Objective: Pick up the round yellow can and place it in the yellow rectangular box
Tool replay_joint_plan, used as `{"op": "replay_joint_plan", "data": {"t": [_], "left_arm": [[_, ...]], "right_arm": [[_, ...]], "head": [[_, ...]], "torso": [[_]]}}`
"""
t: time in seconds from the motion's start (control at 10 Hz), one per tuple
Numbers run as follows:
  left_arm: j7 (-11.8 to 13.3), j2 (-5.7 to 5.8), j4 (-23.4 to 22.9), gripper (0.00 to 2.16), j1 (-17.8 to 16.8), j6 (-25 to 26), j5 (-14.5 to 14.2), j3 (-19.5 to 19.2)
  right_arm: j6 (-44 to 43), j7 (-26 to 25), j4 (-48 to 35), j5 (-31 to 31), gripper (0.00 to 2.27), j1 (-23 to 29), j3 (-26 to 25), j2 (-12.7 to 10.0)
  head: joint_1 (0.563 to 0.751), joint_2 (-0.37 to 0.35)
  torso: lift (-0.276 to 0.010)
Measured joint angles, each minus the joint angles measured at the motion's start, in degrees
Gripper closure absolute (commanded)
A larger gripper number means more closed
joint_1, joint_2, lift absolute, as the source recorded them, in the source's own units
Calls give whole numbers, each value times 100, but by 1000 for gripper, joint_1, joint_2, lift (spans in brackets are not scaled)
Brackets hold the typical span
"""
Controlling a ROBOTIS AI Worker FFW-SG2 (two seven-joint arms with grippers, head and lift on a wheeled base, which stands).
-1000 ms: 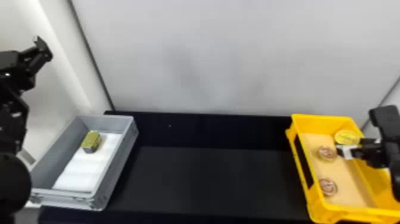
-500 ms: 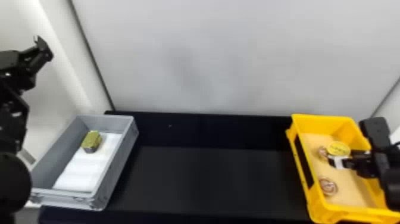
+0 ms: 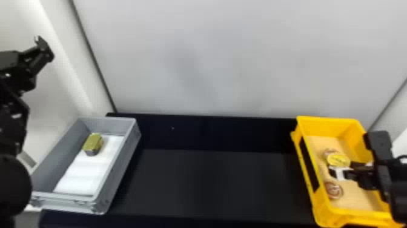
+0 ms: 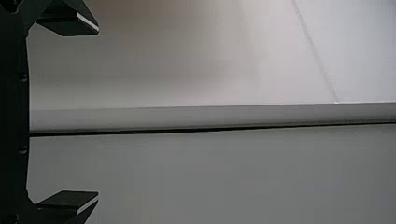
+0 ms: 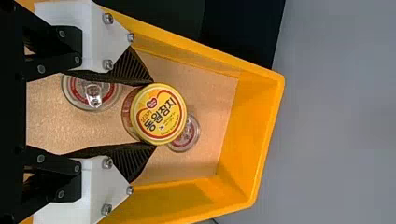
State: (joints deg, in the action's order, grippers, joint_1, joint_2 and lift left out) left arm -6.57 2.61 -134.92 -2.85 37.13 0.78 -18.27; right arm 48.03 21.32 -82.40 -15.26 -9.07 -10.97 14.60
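The round yellow can is held at four o'clock in the head view, within the walls of the yellow rectangular box. It is gripped by the right end effector, which is reached in from three o'clock. In the right wrist view, the can is pinched between the tips of two ribbed black fingers, with its yellow lid turned to the camera. Whether the tan bottom is touched by the can cannot be told.

Two round cans with reddish lids are also contained in the box. One is partly covered by the yellow can and seen at its eleven o'clock; the other is placed near its six o'clock.

The left end effector is parked at ten o'clock, open, with its fingers set wide apart. At eight o'clock a gray box is set on the black table. A gold-topped tin is placed toward its twelve o'clock end, partly on a white liner.
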Motion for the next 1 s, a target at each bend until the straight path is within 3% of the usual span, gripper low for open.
{"op": "replay_joint_plan", "data": {"t": [0.2,0.5,0.7,1.0], "left_arm": [[15,39,15,45,-42,23,1,54],[41,64,22,38,-40,-7,7,53],[49,64,23,38,-5,-29,10,25],[33,48,35,38,17,-52,10,16]], "right_arm": [[-352,-121,789,211,622,-404,126,12],[-537,-201,1221,271,157,-677,304,12],[-545,-244,1002,281,156,-613,288,25],[-483,-476,-103,356,144,-320,225,33]], "head": [[694,54],[694,54],[694,54],[694,54]], "torso": [[-3],[-3],[-3],[-3]]}}
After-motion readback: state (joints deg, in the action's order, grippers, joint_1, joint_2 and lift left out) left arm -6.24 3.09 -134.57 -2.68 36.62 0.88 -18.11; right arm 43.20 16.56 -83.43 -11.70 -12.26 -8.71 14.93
